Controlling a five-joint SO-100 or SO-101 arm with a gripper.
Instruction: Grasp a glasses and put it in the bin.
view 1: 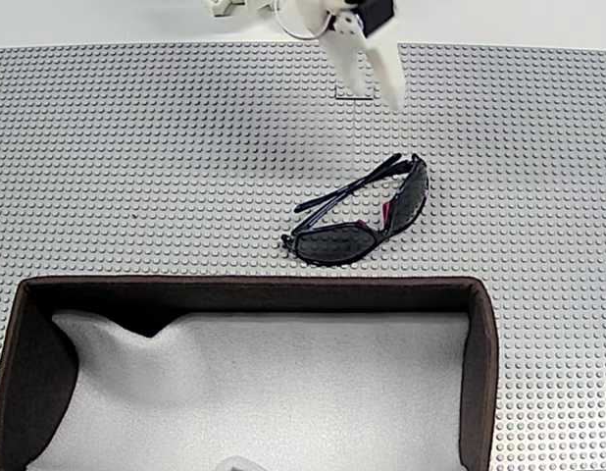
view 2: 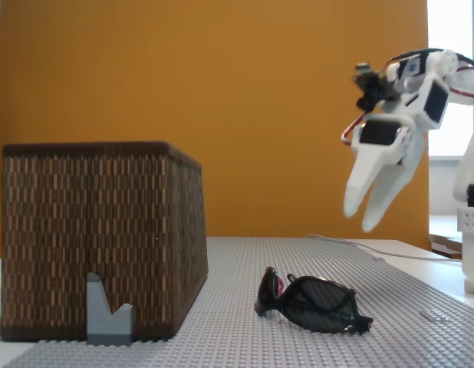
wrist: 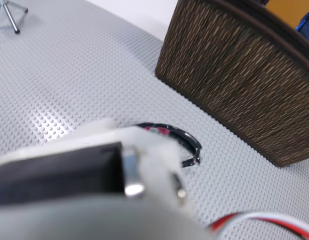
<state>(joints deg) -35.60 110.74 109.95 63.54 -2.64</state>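
The glasses lie on the grey studded baseplate, glossy black with dark lenses and a pink-red accent, just beyond the bin's far wall. From the side, the glasses rest to the right of the bin. The bin has dark brown walls and a white padded lining. My white gripper hangs in the air above and behind the glasses. Its fingers are parted a little and hold nothing. In the side fixed view the gripper points down, well above the lenses. The wrist view shows part of the glasses past my blurred gripper body.
A small grey block stands against the bin's near wall. The arm's base is at the far right. A tripod leg stands at the mat's far corner. Open baseplate stretches left of the glasses.
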